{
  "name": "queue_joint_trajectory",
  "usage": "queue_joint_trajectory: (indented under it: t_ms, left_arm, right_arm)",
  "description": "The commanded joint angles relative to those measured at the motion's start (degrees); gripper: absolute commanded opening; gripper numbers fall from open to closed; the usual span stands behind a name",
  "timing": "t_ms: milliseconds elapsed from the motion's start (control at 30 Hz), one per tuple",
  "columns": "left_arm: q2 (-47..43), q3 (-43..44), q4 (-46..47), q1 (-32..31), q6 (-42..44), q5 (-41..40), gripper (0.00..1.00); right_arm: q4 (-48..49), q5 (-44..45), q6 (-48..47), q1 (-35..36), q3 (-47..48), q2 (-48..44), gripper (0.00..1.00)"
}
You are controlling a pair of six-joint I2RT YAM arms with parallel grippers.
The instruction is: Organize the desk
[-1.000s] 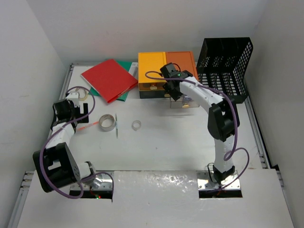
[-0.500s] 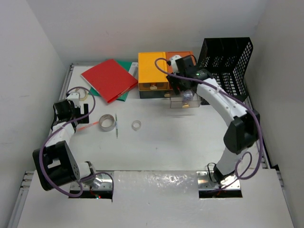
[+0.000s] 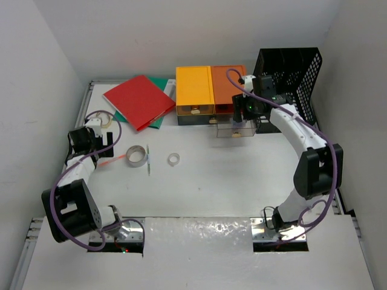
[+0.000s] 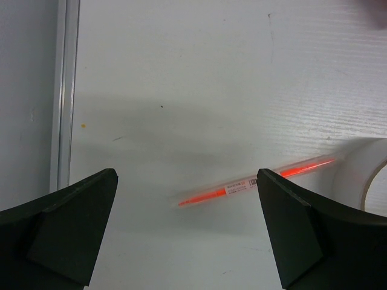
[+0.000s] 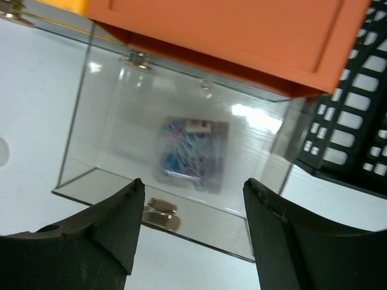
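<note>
- The near edge of the tabletop (image 3: 230,181) is hidden under a white cover panel (image 3: 199,248) where the arm bases sit, so its full depth cannot be seen.
- The tabletop fills the middle of the top view. It seems wider from left to right, and its grey side rails (image 3: 329,175) run from near to far.
- The left fingers (image 3: 104,138) are spread fully wide over the left part of the tabletop and grip nothing.
- An orange pen (image 4: 254,181) lies slanted on the surface under them. The wrist view shows print on it, too small to read.
- A tape roll (image 3: 137,156) is cut off at the right edge of the left wrist view. A smaller ring (image 3: 173,159) shows only from above.
- The right fingers (image 3: 243,119) stand partly apart above a clear drawer (image 5: 169,151), with nothing caught between them.
- The right wrist view shows the small packet (image 5: 192,156) inside, blue and pink. Its contents are blurred.
- The yellow-and-orange drawer box (image 3: 211,90) hides the drawer's far end.
- The black mesh file rack (image 3: 290,78) stands just beside the box.
- A red folder (image 3: 139,99) covers most of a green one (image 3: 158,121).
</note>
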Motion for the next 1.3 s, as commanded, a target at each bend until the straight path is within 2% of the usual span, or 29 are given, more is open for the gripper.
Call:
queue_joint_trajectory:
  t_ms: [0,367,467,600,633,767,867,967,1100,1267]
  left_arm:
    - [-0.01,0.81,0.93,0.26,-0.1,0.93,0.99]
    - [0.17,0.9,1.01,0.26,-0.19,1.02,0.99]
    - [0.34,0.81,1.01,0.26,-0.19,1.11,0.99]
    - [0.26,0.9,1.01,0.26,-0.19,1.11,0.99]
    - [0.26,0.9,1.01,0.26,-0.19,1.11,0.99]
    - [0.43,1.07,1.1,0.26,-0.19,1.19,0.99]
    - [0.7,1.16,1.1,0.26,-0.19,1.37,0.99]
    - [0.87,1.34,1.01,0.26,-0.28,1.28,0.99]
    - [0.78,1.34,1.01,0.26,-0.28,1.37,0.99]
    - [0.87,1.42,0.93,0.26,-0.28,1.28,0.99]
  right_arm:
    - [2.83,-4.69,1.51,0.27,1.02,1.17,0.66]
    - [1.86,-3.21,2.04,-0.34,2.69,5.3,0.68]
    - [2.13,-3.02,1.95,-0.34,2.78,6.01,0.59]
    - [1.34,-2.5,1.95,-0.34,3.22,6.97,0.38]
    - [1.08,-2.06,1.78,-0.43,3.22,6.98,0.28]
    - [0.37,1.54,1.16,-0.34,3.83,6.19,0.1]
    - [0.02,5.75,0.02,0.36,4.54,5.39,0.0]
    - [-0.68,13.65,-2.79,2.73,5.15,5.39,0.0]
    - [0.71,30.14,-8.85,9.04,4.98,6.27,0.0]
    - [-1.03,40.99,-13.87,13.01,7.61,12.14,0.0]
